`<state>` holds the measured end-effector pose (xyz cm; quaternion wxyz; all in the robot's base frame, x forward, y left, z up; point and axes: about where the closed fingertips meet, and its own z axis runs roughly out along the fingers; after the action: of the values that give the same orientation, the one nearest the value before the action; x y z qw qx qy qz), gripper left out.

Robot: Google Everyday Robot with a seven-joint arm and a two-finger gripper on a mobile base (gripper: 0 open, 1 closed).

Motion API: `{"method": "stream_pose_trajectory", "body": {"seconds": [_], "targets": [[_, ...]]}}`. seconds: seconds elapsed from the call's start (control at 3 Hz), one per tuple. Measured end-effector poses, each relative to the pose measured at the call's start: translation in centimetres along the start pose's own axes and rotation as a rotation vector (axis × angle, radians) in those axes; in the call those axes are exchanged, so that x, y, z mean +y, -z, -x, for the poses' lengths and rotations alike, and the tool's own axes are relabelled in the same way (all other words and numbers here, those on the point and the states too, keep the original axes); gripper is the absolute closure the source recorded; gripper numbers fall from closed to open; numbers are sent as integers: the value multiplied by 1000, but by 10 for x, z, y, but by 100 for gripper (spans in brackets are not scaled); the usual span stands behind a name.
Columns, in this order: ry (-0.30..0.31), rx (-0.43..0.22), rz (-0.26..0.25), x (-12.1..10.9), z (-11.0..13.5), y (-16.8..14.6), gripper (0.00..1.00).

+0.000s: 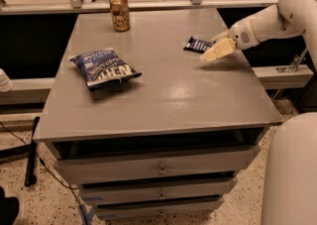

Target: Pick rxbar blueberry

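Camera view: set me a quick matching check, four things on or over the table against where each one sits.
Things:
1. rxbar blueberry
2. chip bag
3. gold drink can
4. hand

Places:
A. upright near the far edge of the table
B. lying on the left half
C. lying flat, right of centre
D. at the bar's right end, near the right edge

Pairs: 1-C, 2-B, 3-A, 4-D.

My gripper (217,50) is low over the right side of the grey table (168,100), at the right end of the rxbar blueberry (196,45), which lies flat on the table. My arm (262,26) stretches in across the table's right edge. A blue chip bag (105,67) lies on the table's left half. A gold can (120,12) stands upright near the table's back edge.
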<state>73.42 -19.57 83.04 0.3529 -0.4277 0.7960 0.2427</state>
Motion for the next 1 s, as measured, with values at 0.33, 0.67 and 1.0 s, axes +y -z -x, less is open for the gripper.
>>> {"method": "stream_pose_trajectory", "body": {"seconds": [0.33, 0.67, 1.0], "targets": [[13, -4, 1, 1, 3, 3, 0], [90, -30, 9, 4, 18, 20, 0], [137, -52, 4, 5, 25, 33, 0]]}}
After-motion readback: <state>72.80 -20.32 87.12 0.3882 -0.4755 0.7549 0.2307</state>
